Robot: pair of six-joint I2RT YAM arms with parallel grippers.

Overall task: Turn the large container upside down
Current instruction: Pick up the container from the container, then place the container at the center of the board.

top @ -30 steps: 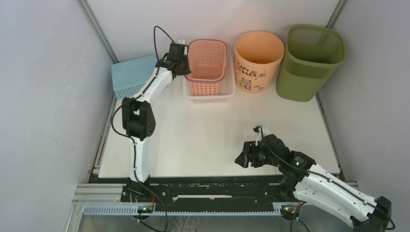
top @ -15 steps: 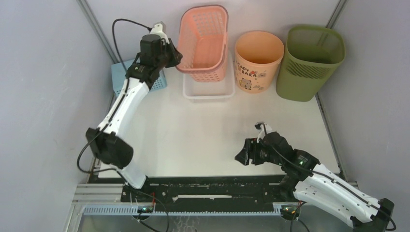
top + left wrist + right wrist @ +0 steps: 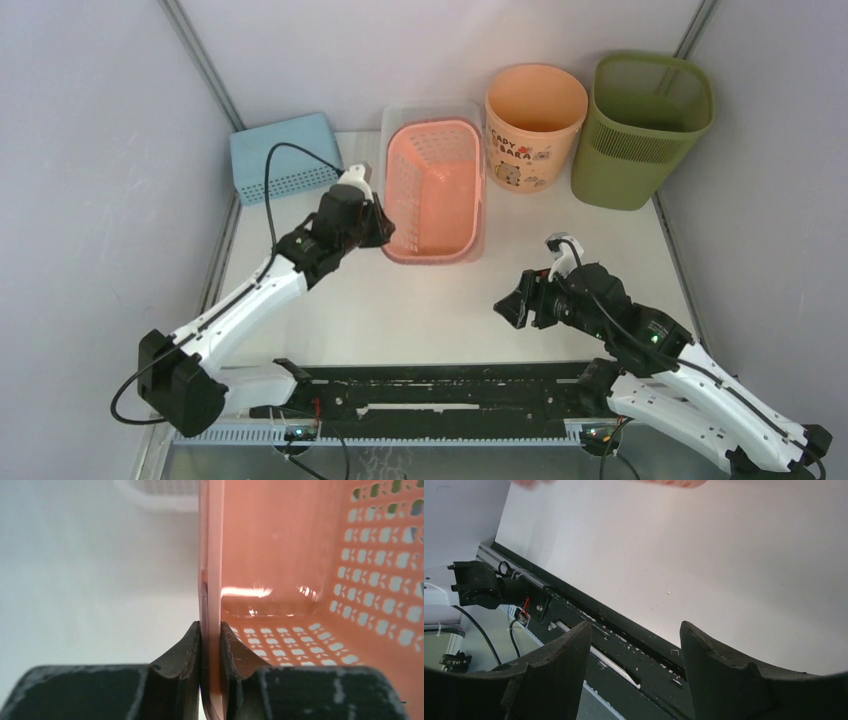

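An olive-green bin [image 3: 648,130] with a mesh upper band stands upright at the back right corner with its opening up, and no gripper is near it. My left gripper [image 3: 380,228] is shut on the left rim of the large container, a pink perforated basket [image 3: 430,190] at mid table, far left of the bin. In the left wrist view the fingers [image 3: 187,645] pinch the basket's wall [image 3: 300,580]. My right gripper [image 3: 515,305] is open and empty over the near table, pointing left; in its own view it [image 3: 635,635] frames the black rail [image 3: 574,610].
A peach bucket [image 3: 535,110] with a cartoon print stands just left of the bin. A clear white tray [image 3: 430,112] sits behind the pink basket. A blue basket [image 3: 285,155] lies at the back left. Grey walls close in on both sides.
My left arm lifted the pink basket out of the white tray at the back and brought it toward the near side, to mid table. My right gripper rose slightly.
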